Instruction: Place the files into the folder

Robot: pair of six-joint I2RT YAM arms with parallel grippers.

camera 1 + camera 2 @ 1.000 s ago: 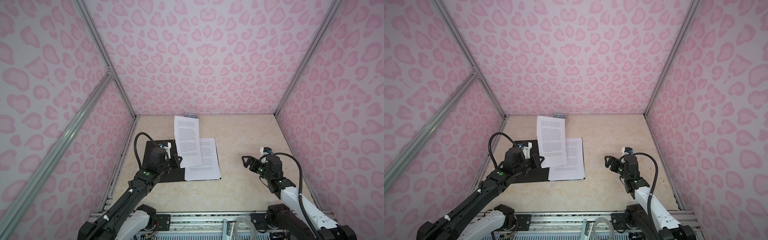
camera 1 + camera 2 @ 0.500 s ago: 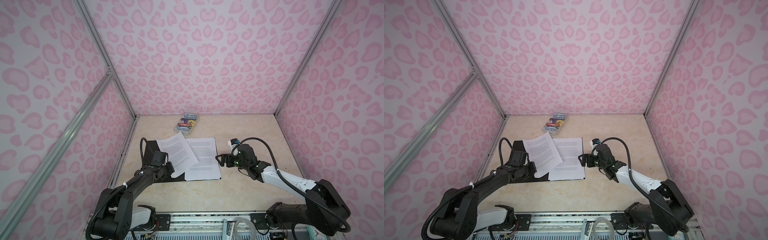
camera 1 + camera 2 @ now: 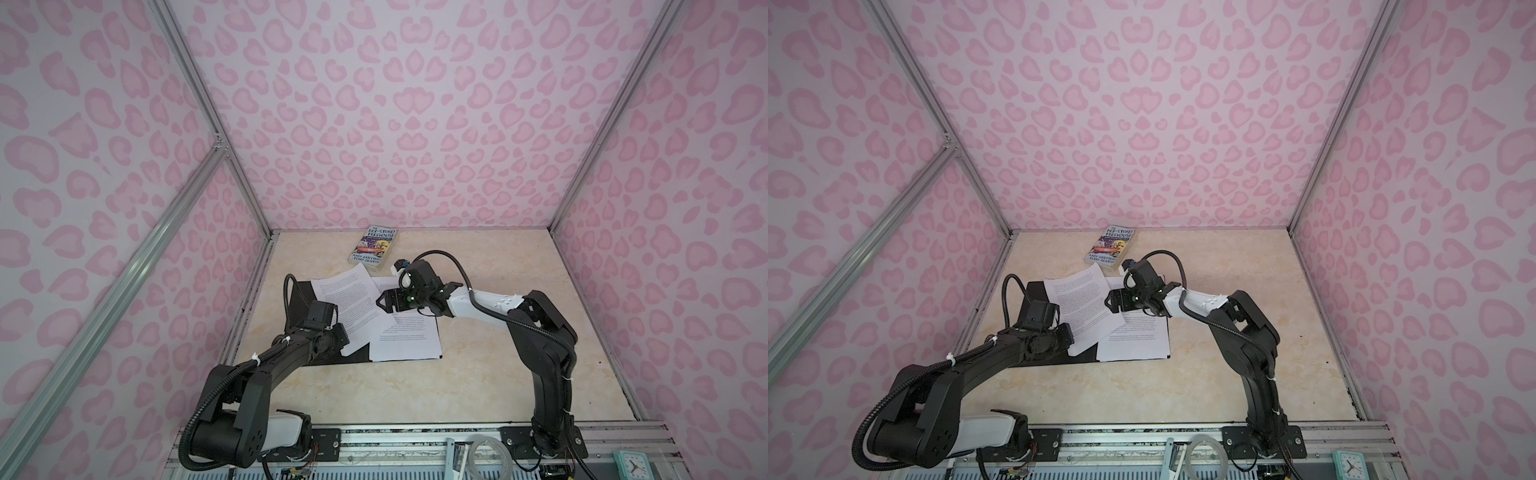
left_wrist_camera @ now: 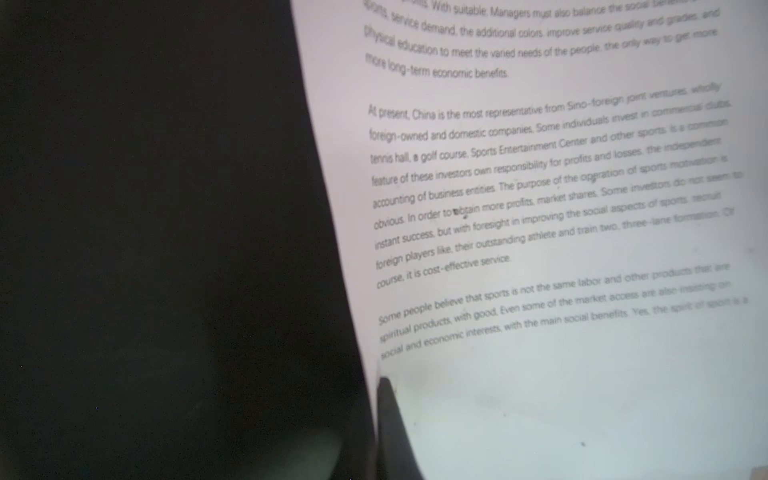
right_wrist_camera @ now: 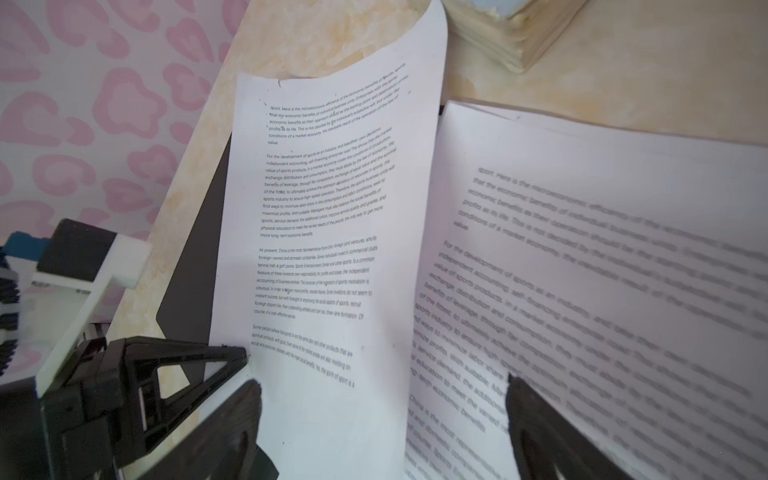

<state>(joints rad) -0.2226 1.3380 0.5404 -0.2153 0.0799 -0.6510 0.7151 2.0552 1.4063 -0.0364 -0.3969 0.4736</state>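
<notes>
The folder (image 3: 301,297) lies open on the table, black inside up, also seen in the right wrist view (image 5: 195,257). A stack of files (image 3: 407,340) rests on its right half. One printed sheet (image 3: 353,303) slants over the folder and the stack. My left gripper (image 3: 343,338) is shut on that sheet's near left corner, its jaws pinching the paper edge (image 4: 380,382). My right gripper (image 3: 380,301) is open at the sheet's right edge. In the right wrist view the sheet (image 5: 332,208) curves up between its spread fingers (image 5: 382,395), with the stack (image 5: 602,249) beside it.
A colourful paperback book (image 3: 374,249) lies near the back wall, just behind the right gripper. Pink patterned walls close in the left, back and right sides. A metal rail (image 3: 415,432) runs along the front edge, with a small clock (image 3: 631,465) at its right end.
The left gripper has lowered the sheet from upright to slanting over the folder. The right arm has swung in from the right to the sheet's edge.
</notes>
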